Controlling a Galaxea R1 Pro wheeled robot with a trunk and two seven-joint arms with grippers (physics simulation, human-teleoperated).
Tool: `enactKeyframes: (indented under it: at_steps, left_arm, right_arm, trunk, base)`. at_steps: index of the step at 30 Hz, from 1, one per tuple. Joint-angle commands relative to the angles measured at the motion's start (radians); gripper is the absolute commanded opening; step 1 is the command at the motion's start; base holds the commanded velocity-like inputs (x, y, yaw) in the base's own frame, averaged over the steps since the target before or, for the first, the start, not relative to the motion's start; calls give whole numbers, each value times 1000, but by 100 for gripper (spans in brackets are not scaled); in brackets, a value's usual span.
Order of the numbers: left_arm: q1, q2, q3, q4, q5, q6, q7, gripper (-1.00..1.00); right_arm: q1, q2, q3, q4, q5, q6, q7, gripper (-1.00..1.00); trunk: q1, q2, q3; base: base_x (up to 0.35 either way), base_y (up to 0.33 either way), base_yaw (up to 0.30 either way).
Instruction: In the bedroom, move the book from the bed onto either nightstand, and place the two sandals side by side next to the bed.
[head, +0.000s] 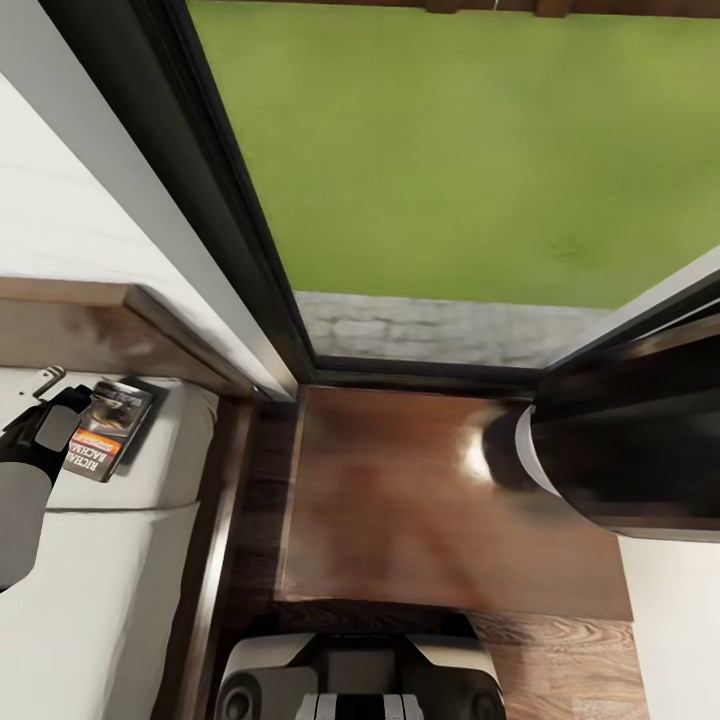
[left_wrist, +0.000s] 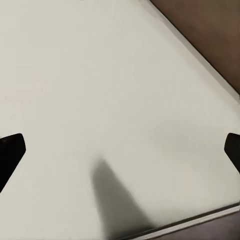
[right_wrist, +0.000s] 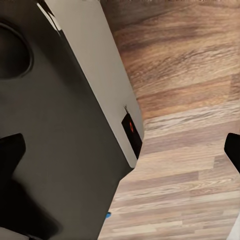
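I am seeing the book (head: 110, 428) lying flat on the bed (head: 120, 590) near the headboard (head: 110, 330), its long axis tilting toward the window (head: 440, 150). White lettering is reading "RICHA…" beside an orange band on a dark picture cover. The left gripper (head: 50, 425) is only overlapping the book's edge in the head view; in the left wrist view its fingertips (left_wrist: 11, 155) are standing wide apart over bare mattress, holding nothing. The right gripper's fingertips (right_wrist: 10, 150) are spread wide too, over the wood floor (right_wrist: 185, 125). The nightstand (head: 420, 490) is standing just beside the bed.
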Motion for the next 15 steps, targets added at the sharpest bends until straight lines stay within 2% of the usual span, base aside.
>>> enactKeyframes:
  at_steps: [1,15]
  left_arm:
    - [0,0,0,-2,8,4,3,100]
    - [0,0,0,-1,8,4,3,100]
  right_arm:
    - [-1,0,-8,4,-4,-1,5,100]
    - [-1,0,-8,4,-4,-1,5,100]
  trunk:
    - [4,-8,-4]
    - [8,-15,-7]
  base:
    - [0,0,0]
    - [0,0,0]
